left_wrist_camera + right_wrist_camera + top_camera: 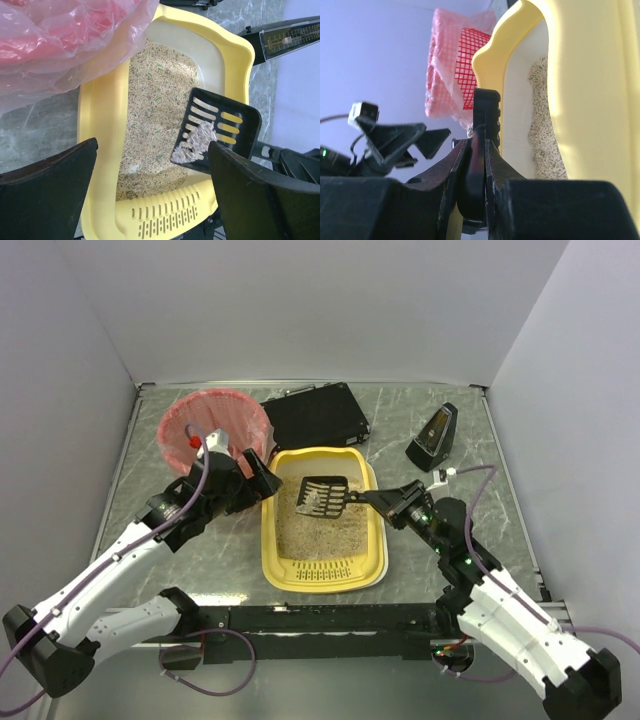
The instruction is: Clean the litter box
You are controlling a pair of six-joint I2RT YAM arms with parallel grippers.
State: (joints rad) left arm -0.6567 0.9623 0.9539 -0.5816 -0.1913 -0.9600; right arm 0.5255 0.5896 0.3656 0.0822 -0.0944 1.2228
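Tabletop (150, 550): grey-green, marbled. Litter box (325, 575) is set at centre. Pink-lined bin (235, 410) is placed just beside its far-left corner, and black case (315, 415) just behind it. Metronome (432, 438) is sited far right, apart.

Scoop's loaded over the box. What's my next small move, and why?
Probably jiggle the scoop gently in the right claw, keeping it above the litter box: loose litter sits on its slots, and the pink-lined bin lies across the yellow rim.
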